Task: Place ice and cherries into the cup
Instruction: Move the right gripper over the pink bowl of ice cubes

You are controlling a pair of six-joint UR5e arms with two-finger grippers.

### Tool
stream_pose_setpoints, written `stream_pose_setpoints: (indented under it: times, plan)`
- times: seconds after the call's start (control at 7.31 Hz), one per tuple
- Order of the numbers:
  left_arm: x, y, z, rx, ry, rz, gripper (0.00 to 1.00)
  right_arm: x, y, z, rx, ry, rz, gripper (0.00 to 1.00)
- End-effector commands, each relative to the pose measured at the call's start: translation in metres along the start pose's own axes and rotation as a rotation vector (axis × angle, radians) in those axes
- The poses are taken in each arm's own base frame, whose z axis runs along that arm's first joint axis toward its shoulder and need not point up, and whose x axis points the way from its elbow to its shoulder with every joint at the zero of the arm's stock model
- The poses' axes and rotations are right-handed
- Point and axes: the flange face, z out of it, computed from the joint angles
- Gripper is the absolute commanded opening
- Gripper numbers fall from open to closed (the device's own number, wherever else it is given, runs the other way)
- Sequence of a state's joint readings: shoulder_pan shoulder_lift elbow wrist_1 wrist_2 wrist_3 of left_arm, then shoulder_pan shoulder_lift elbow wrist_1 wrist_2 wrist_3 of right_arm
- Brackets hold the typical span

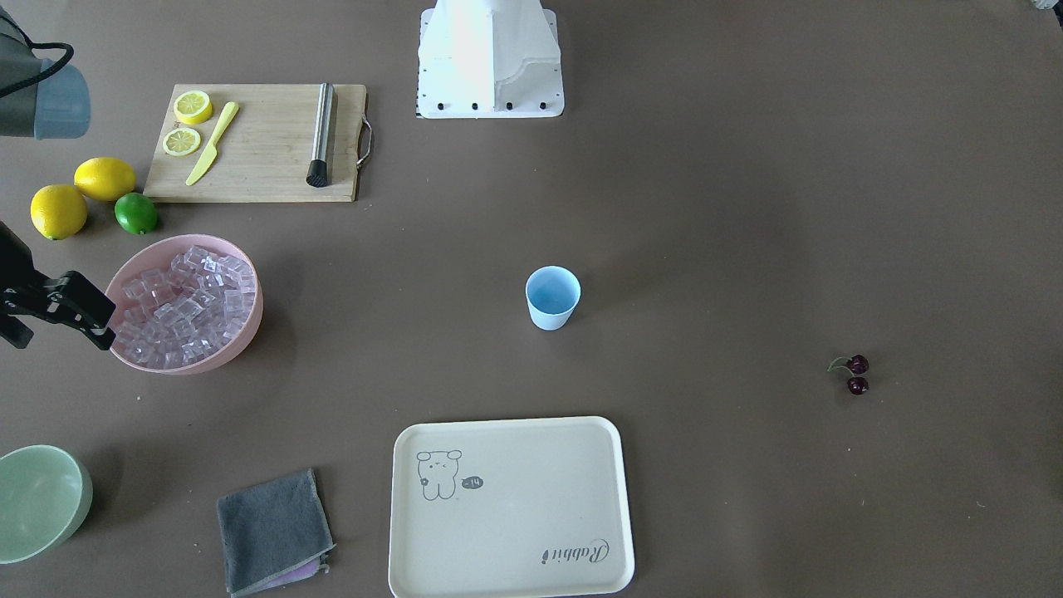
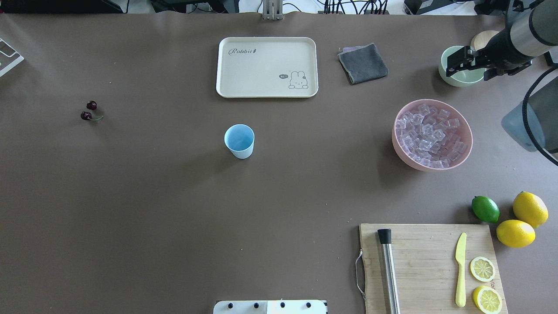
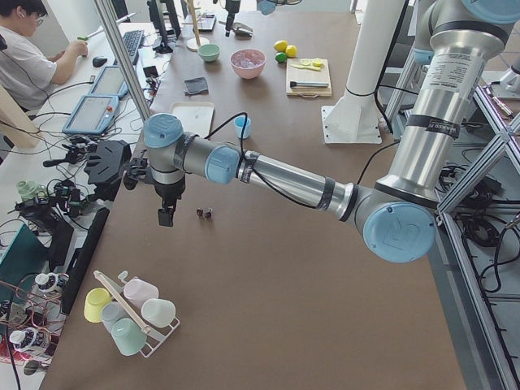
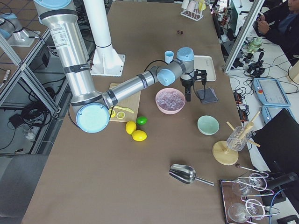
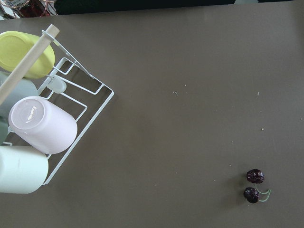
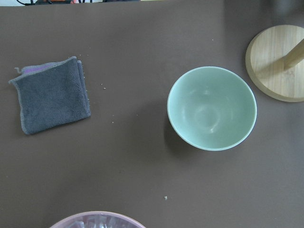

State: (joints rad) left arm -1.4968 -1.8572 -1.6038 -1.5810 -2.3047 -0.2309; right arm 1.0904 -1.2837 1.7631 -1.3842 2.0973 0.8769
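While the cup [image 2: 239, 140] is standing upright and empty near the middle of the overhead view, just below the cream tray [image 2: 266, 65], we are seeing the cherries [image 2: 89, 111] lying on the bare brown table [image 2: 174, 218] far off at the left of that view, well apart from the cup. The ice [image 2: 429, 135] is sitting heaped in the pink bowl [image 2: 409, 162] at the right of the same view, and none of it is lying in the cup. We are finding the right gripper [image 2: 450, 67] hanging at the upper right, over the edge of the pale green bowl [image 2: 462, 80] and above the pink bowl in the frame. It is showing only side-on, but it is spread open. Its wrist camera is looking down on the green bowl at centre right, a folded grey cloth [image 6: 52, 97] at the left and the pink bowl's rim at the bottom edge. The left gripper [image 3: 165, 218] is appearing only in the view from the table's left end, pointing down above the table just left of the cherries, and it is spread open too. Its wrist camera is catching the cherries at lower right and a wire rack [image 5: 80, 109] of tumblers at the left.
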Motion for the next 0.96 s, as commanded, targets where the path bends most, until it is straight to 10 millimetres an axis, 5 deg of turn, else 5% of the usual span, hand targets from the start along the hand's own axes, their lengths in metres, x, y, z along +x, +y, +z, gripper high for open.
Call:
stream_pose_setpoints:
  times: [0.0,0.14,0.82]
  plan:
    - [0.003,-0.003,-0.001,0.003,0.000,0.003,0.98,-0.025,0.037,0.042,0.019,0.086,0.039,0.99]
    - [0.003,-0.004,-0.001,0.003,0.000,0.003,0.98,-0.038,0.058,0.070,0.018,0.135,0.009,0.99]
    - [-0.002,0.000,0.000,0.000,-0.001,-0.003,0.98,-0.037,0.092,0.095,-0.015,0.170,0.054,0.99]
